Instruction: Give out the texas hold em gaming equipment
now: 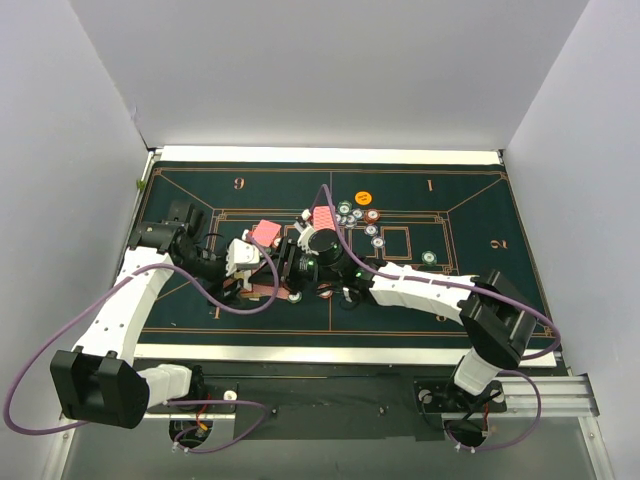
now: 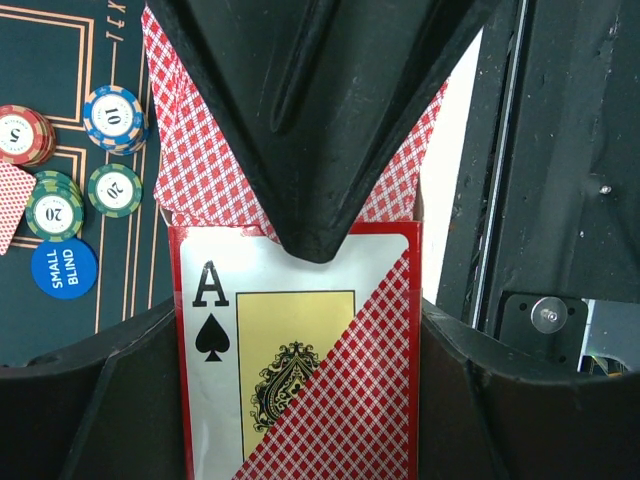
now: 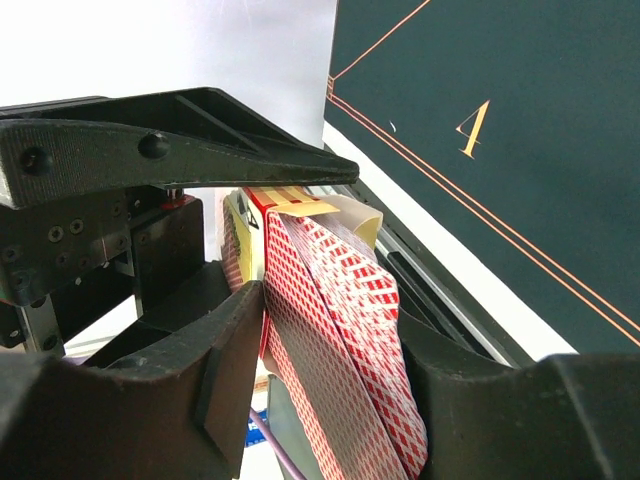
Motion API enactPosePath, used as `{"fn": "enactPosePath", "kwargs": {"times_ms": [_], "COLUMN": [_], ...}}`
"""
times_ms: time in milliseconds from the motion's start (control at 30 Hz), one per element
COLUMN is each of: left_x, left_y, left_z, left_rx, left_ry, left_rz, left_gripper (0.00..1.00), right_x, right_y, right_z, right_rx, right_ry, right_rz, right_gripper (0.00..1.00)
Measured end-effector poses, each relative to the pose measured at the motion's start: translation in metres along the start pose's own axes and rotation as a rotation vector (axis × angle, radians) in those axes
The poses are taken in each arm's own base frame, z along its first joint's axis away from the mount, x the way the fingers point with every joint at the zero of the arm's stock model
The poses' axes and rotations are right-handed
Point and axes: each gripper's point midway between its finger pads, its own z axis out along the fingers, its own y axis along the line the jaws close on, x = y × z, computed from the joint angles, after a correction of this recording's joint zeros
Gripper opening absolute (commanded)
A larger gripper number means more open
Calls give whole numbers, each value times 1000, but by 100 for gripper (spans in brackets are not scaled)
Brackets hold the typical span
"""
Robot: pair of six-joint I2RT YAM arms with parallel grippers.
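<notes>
My left gripper (image 2: 300, 400) (image 1: 243, 256) is shut on a card box (image 2: 250, 340) printed with an ace of spades and a red check pattern. A deck of red-backed playing cards (image 3: 330, 300) (image 2: 200, 150) sticks out of the box's top. My right gripper (image 3: 330, 335) (image 1: 293, 262) is shut on this deck, one finger on each flat side. Red card backs (image 1: 266, 232) show between the two grippers from above. Another red-backed card (image 1: 325, 218) lies on the mat beside the chips (image 1: 346, 210). Red, blue-white and green chips (image 2: 55, 210) and a blue small-blind disc (image 2: 63, 268) lie nearby. An orange disc (image 1: 364, 197) lies further back.
The dark green felt mat (image 1: 470, 215) with orange lines covers the table. A single chip (image 1: 428, 258) lies to the right. Purple cables (image 1: 250, 300) loop over the mat near both wrists. The white table edge (image 3: 470, 290) runs along the mat's border.
</notes>
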Motion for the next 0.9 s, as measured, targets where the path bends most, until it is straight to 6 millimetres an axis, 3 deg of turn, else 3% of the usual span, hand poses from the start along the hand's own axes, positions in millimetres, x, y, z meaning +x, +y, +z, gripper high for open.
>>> {"fn": "enactPosePath", "kwargs": {"times_ms": [567, 900], "left_x": [-9, -20], "left_y": [-2, -3], "left_z": [3, 6], "left_rx": [12, 28], "left_ry": [-46, -97], "left_rz": [-52, -41], "left_gripper": [44, 42], "right_x": [-2, -5], "right_y": [3, 2], "right_z": [0, -9], "right_rx": [-9, 103], "right_ry": [-6, -5], "right_rz": [4, -93], "right_gripper": [43, 48]}}
